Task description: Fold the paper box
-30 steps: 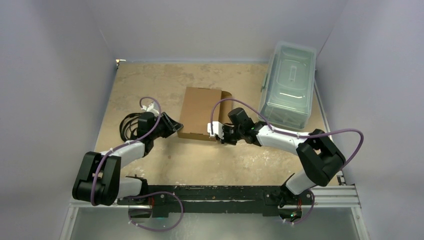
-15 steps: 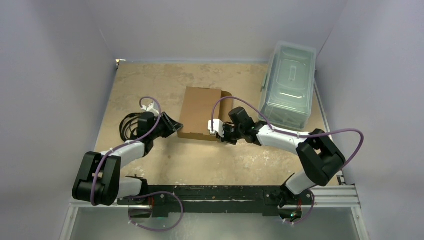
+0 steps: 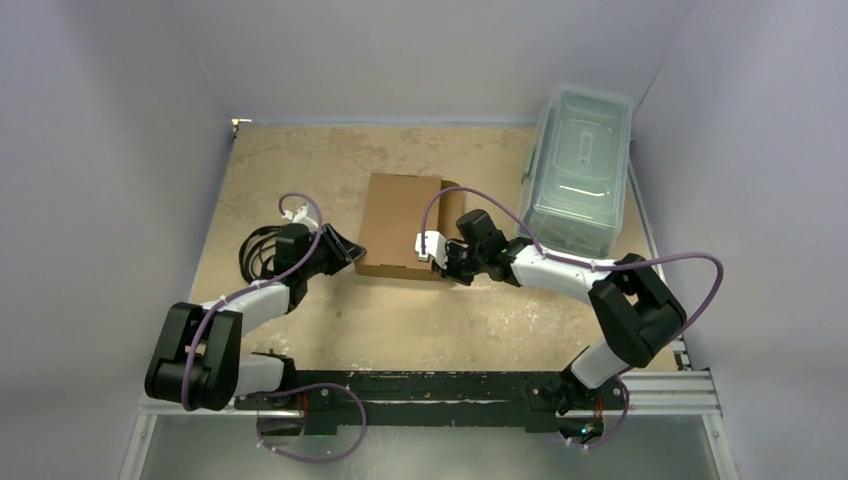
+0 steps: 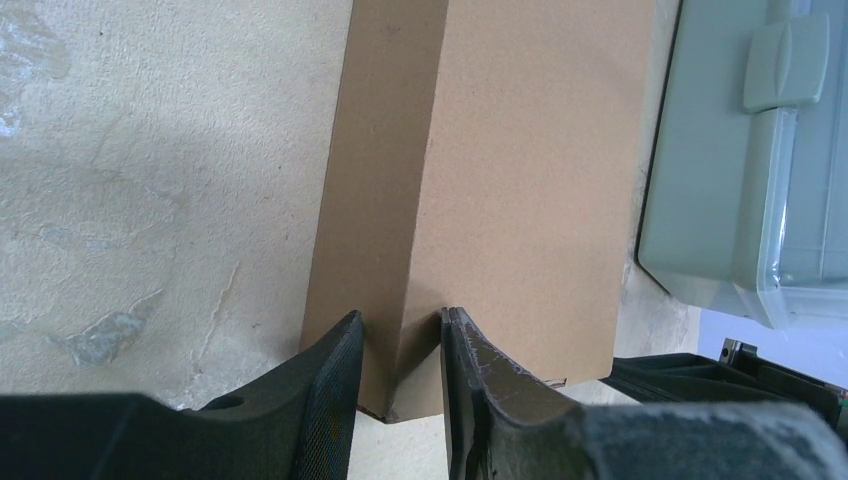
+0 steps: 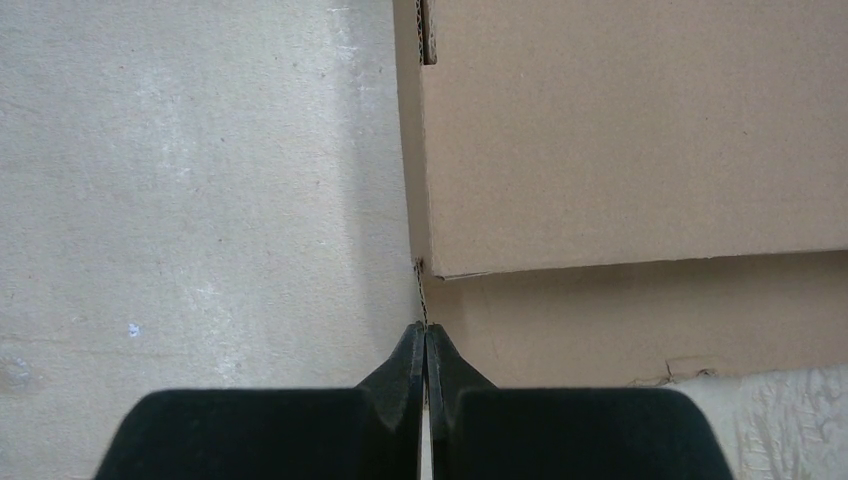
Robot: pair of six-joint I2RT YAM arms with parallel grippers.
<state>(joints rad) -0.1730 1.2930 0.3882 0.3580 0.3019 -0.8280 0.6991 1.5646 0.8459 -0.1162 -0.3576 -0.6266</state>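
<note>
The paper box (image 3: pixel 400 225) lies folded as a flat brown cardboard block at the table's middle. My left gripper (image 3: pixel 345 255) grips its near left corner. In the left wrist view one finger (image 4: pixel 330 380) presses the side wall and the other finger (image 4: pixel 480 380) lies on the top face of the paper box (image 4: pixel 520 150). My right gripper (image 3: pixel 444 266) is at the near right corner. In the right wrist view the right gripper (image 5: pixel 425 330) is shut, its tips touching the thin corrugated edge of a lower flap of the paper box (image 5: pixel 620 130).
A clear plastic lidded bin (image 3: pixel 578 170) stands at the back right, close to the box's far right side; the left wrist view shows this bin (image 4: pixel 750 170) too. A coil of dark cable (image 3: pixel 258 250) lies left of the left arm. Grey walls enclose the table.
The right gripper has crept slightly left and away from me along the box's near right corner. The left gripper and the box have not moved.
</note>
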